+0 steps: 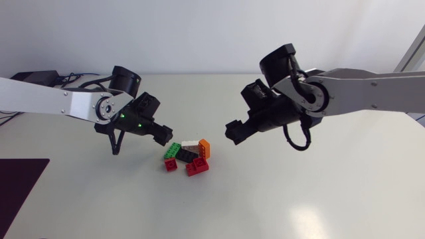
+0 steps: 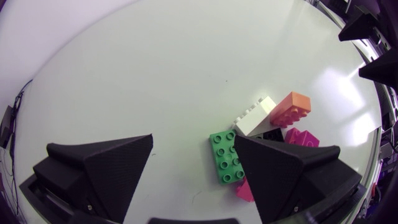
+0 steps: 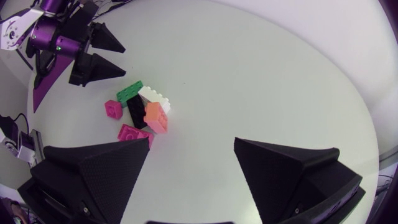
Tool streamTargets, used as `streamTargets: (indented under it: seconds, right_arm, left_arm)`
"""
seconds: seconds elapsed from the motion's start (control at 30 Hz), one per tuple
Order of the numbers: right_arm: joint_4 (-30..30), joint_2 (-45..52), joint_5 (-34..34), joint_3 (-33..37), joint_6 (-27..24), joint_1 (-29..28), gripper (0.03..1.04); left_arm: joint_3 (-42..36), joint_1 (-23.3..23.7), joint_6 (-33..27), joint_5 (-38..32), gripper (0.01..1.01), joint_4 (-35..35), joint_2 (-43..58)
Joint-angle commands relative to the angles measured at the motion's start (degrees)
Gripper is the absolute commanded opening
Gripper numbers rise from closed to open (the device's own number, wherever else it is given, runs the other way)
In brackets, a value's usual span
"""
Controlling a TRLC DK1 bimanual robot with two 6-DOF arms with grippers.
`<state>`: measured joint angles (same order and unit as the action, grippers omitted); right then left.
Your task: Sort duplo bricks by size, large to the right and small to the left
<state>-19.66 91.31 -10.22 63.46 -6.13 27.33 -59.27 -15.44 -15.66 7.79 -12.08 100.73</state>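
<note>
On the white table [image 1: 299, 199], nearest the front edge, lie two red bricks: a small red brick [image 1: 171, 164] and, just beside it, a larger red brick [image 1: 197, 166]. They form the front of one tight heap near the middle of the table. Behind them a black brick [image 1: 188, 155] lies in the middle of the heap, touching its neighbours. A green brick [image 1: 172, 150] sits on the side toward the left arm. Farther back are a white brick [image 1: 190, 143] and an orange brick [image 1: 204, 147], the orange one tilted against the heap on the side toward the right arm.

The left gripper [image 1: 161, 135] hangs just beyond the green brick (from its own camera one finger hides part of the heap), its fingers spread wide with nothing between them [image 2: 193, 140]. The right gripper [image 1: 232, 131] hangs near the heap on the other side, apart from the orange brick. Its fingers are also spread and hold nothing [image 3: 192, 142].

The left arm [image 1: 60, 101] and the right arm [image 1: 358, 89] come in from the table's two sides.
</note>
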Motion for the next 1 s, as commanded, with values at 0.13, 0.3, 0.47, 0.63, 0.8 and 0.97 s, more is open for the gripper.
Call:
streamTargets:
  seconds: [0.13,0.3,0.47,0.63,0.8,0.97]
  right_arm:
    - [-1.9,7.5,-2.2,6.1,-1.3,3.0,0.93]
    - [-2.4,12.2,-2.0,9.4,-1.0,6.2,0.91]
    - [-2.1,16.8,0.0,11.7,-0.5,8.2,0.90]
    - [-1.9,20.3,1.4,14.0,-0.5,9.1,0.90]
    - [-0.7,23.1,1.6,15.5,-0.7,9.8,0.75]
    - [1.5,24.7,2.0,15.6,-1.4,10.9,0.48]
  left_arm:
    - [-1.6,0.6,-2.4,1.1,0.898,-0.8,3.2]
    - [-1.4,1.3,-2.8,1.3,0.898,-1.7,3.2]
    - [-0.8,1.8,-3.1,1.9,0.897,-1.7,2.9]
    - [-0.3,1.4,-3.1,2.0,0.892,-1.7,2.5]
    - [0.1,1.2,-3.4,2.0,0.839,-2.1,2.2]
    - [0.9,1.3,-4.0,2.2,0.749,-2.3,2.1]
